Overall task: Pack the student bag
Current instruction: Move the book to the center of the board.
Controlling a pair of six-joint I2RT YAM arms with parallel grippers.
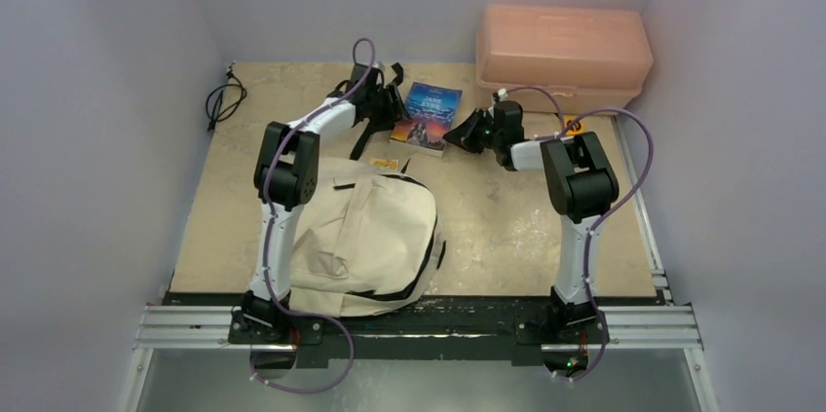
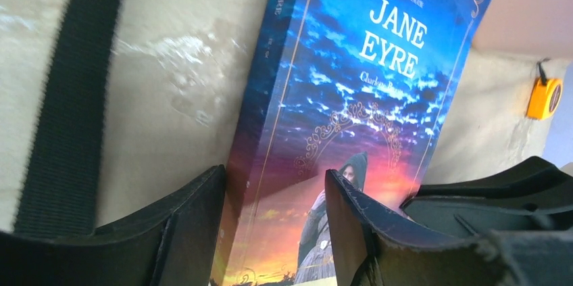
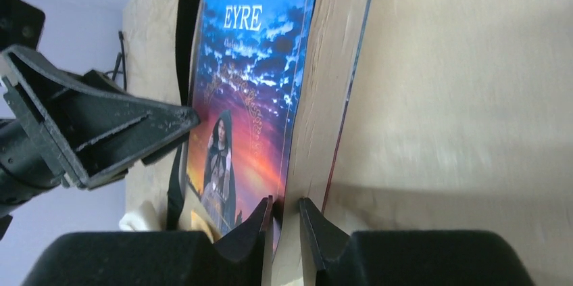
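Top external view: student bag (image 1: 360, 237) lies flat on the near-left part of the table (image 1: 506, 227), cream fabric up, partly under the left arm; no open mouth made out from here. Beyond it, toward the back wall, lies a Jane Eyre paperback (image 1: 429, 112) with both arms reaching in on it, left hand (image 1: 390, 105) at its left edge, right hand (image 1: 466, 130) at its right edge. Far right corner holds a salmon-pink box (image 1: 563, 56), apart from the book; a black cable (image 1: 222, 100) lies at far left. Left wrist view: jaws stand about half apart astride the spine side, one finger (image 2: 186, 232) outside the spine, the other over the cover art; whether they bear on the book I cannot tell. A black strap (image 2: 74, 97) of the bag runs just beside the book. Right wrist view: jaws drawn to a narrow slit on the fore edge, one finger (image 3: 257, 228) against the front cover, the other on the page side, so this hand reads as at the book's edge, not gripping it. Judgement: opposite-edge holds suit a flat paperback that offers no grip from above; one hand can raise an edge while the other steadies. Packing looks barely begun, book outside the bag. Risks: a thin pinch may peel only the cover open, and the nearby strap could snag on a lift.
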